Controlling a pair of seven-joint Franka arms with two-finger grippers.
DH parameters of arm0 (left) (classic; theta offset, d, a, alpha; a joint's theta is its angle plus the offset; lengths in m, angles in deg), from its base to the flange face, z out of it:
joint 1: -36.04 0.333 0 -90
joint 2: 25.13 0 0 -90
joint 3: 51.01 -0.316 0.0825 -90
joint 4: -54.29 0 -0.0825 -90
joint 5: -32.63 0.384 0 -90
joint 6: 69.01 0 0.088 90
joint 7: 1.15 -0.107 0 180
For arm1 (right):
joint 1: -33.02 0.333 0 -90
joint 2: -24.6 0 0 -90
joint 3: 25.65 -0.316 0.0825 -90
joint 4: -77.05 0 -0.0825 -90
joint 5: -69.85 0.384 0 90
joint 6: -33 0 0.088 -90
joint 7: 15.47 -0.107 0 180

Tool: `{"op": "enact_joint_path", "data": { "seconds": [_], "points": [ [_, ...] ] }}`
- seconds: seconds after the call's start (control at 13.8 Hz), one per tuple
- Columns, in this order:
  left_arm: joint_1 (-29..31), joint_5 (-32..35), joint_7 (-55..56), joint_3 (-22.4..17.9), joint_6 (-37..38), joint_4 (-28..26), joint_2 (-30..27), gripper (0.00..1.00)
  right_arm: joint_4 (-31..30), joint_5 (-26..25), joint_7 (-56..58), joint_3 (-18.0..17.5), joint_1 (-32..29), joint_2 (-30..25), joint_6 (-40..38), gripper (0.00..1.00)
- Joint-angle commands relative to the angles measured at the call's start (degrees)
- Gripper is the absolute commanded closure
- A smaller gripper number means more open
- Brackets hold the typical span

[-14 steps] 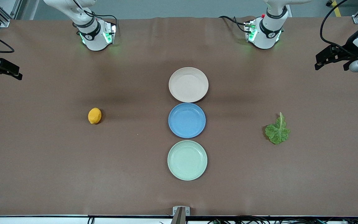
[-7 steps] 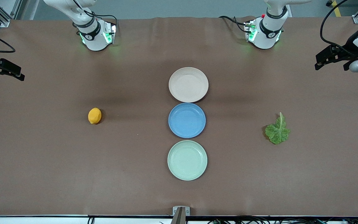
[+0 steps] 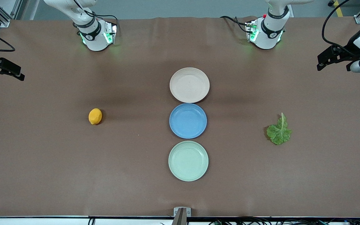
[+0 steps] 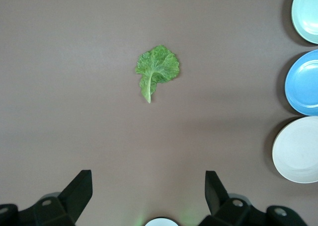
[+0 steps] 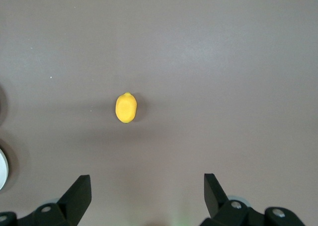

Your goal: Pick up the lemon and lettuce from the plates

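Right end effector shifts slightly at the table's end

The right end effector (image 3: 3, 69) has edged a little inward over its end of the table; the left end effector (image 3: 334, 57) has stayed still over its own end.

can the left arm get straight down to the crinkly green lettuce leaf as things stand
Probably yes. The crinkly green lettuce leaf lies alone on the bare brown table, apart from the plates, and the open left gripper has nothing between it and the leaf.

table (image 3: 42, 175): brown | on it: lemon (image 3: 95, 116), lettuce (image 3: 279, 132), three plates (image 3: 189, 71)
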Motion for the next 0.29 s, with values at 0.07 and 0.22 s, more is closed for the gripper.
{"op": "enact_joint_path", "data": {
  "seconds": [0.07, 0.22],
  "points": [
    [-0.3, 1.8, 0.0, 0.2, 0.6, 3.8, 2.3, 0.0, -2.2, 0.5, -1.8, -1.0, -0.2, -2.4, 0.5, 0.0],
    [-0.4, 2.1, 0.2, 0.2, 1.4, 4.5, 2.8, 0.0, -2.2, 0.5, -1.8, -1.6, -0.3, -2.7, 0.5, 0.0]
  ]
}}
